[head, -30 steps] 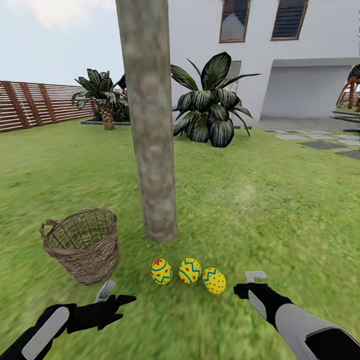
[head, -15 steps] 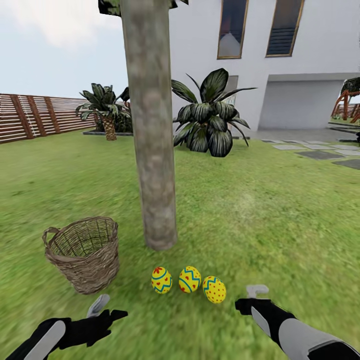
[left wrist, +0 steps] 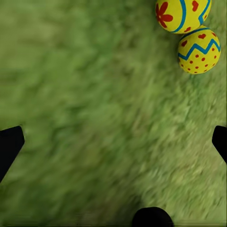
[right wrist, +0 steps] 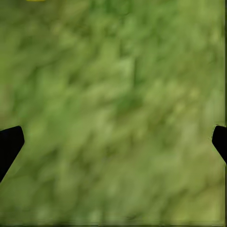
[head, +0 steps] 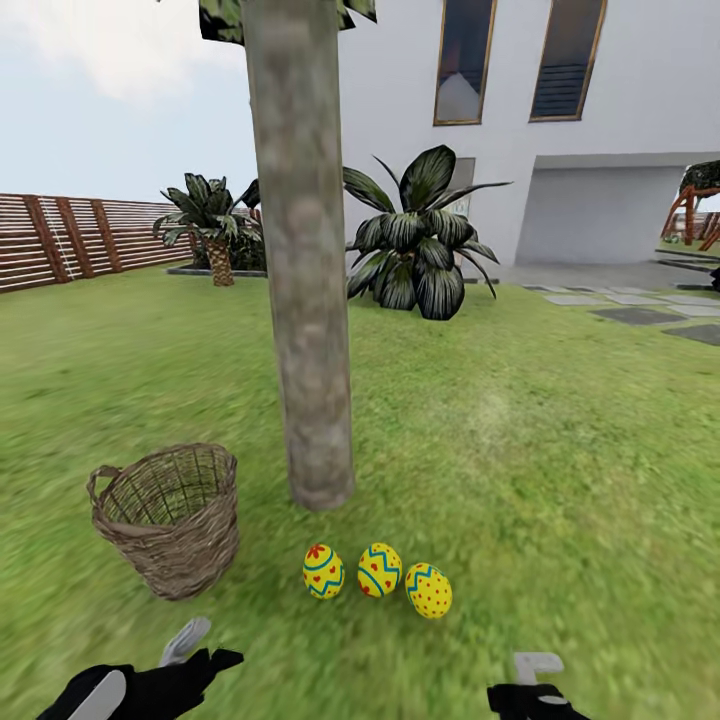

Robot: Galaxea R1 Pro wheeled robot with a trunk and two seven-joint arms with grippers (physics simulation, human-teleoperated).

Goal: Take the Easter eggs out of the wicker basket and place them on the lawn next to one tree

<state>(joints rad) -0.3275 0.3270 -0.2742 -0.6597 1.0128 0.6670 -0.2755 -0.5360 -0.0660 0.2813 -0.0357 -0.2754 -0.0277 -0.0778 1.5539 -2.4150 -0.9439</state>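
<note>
We see short green blurred grass of lawn (right wrist: 118, 118) across frame. Our right gripper (right wrist: 113, 142) has two black fingertips (right wrist: 9, 144) at opposite edges, spread wide, nothing between them. Small yellow sliver at one edge, too little to identify.

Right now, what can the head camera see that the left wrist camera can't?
The head view alone has the tree, the basket, the fence, the house, the leafy plants and a row of three eggs on the grass near the trunk. The left wrist view alone gives a close look: the flower egg and a dotted egg, which seem to touch, and the left gripper's dark fingertips wide apart. Both share the lawn, eggs and that gripper.
</note>
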